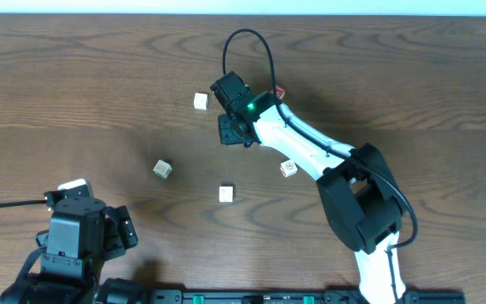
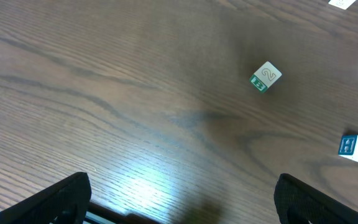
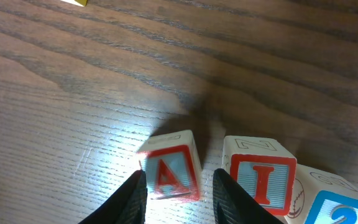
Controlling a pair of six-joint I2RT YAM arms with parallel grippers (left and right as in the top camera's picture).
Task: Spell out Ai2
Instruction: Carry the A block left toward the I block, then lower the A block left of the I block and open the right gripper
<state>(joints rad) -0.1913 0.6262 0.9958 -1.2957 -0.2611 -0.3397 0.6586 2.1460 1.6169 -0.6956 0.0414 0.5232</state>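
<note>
Near the middle of the dark wood-grain desk [image 1: 74, 84], below the tip of the outstretched right arm: a pale wooden cube with a red A [image 3: 169, 173], upright, letter toward the wrist camera, slightly smeared. Flanked closely on both sides by the black right fingers [image 3: 234, 198]; cannot tell whether clamped on it or merely alongside. Just beside it, across a narrow gap, a pale wooden cube with a red I [image 3: 261, 180], also upright. Right against that one, a cube with a blue-framed face [image 3: 344, 208], cut off by the frame edge. Closer to the left arm, standing alone and turned askew, a pale wooden cube marked 2 [image 2: 266, 76], green on one side. Black left fingers [image 2: 61, 199] spread wide, grasping nothing, well apart from every cube.
</note>
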